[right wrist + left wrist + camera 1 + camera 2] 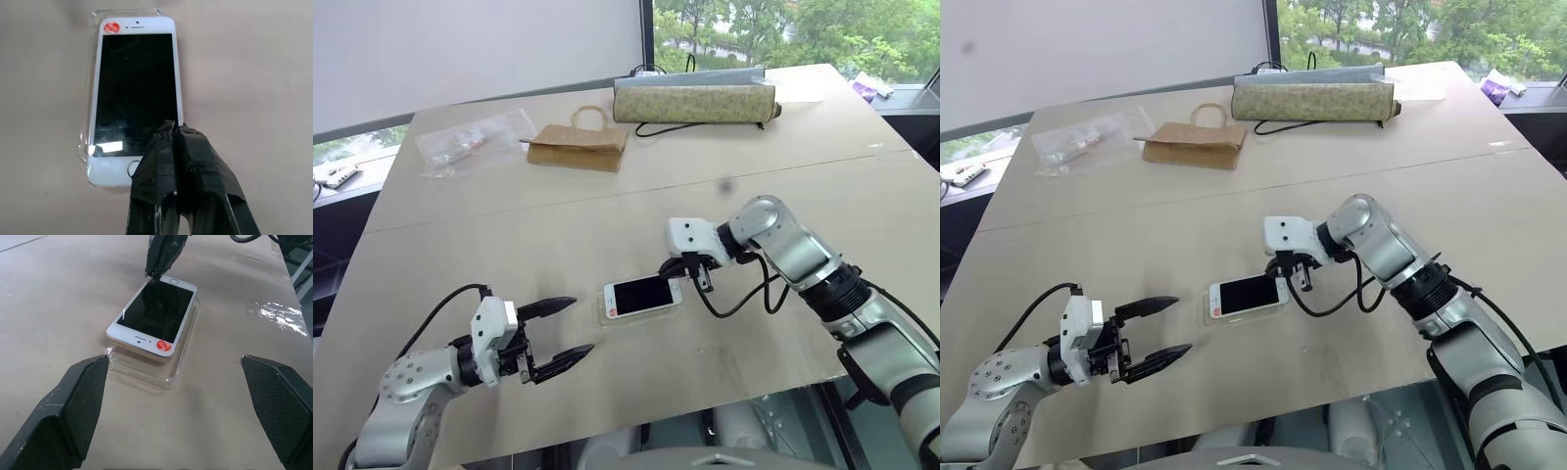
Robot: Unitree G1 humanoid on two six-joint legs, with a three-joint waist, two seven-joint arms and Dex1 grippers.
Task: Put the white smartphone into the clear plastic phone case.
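We see a flat white smartphone [155, 318] with a black screen, rounded corners and a round home button, lying face up on a pale wooden table [607, 206]. A small red sticker sits at its earpiece end. The phone rests on top of a thin, transparent plastic phone case [146, 369] with rounded corners. It sits a little askew rather than snapped in, and the case's clear rim juts out past the phone's earpiece end.

The right gripper [172, 128], two black fingers, has its jaws pressed together with no gap between them and nothing held. Its joined tips point down at the home-button end of the phone, at the edge of the screen; we cannot tell for certain whether they touch the glass.

The left gripper [561, 331] has its jaws spread wide and empty. The phone and case lie beyond its fingertips, ahead of the gap between them and apart from both fingers.

Well away from both sets of jaws, at the far side of the table, lie a crinkled clear plastic bag [470, 142], a flat brown paper bag [578, 147] with handles, and a long, patterned, pale green pouch [693, 102].
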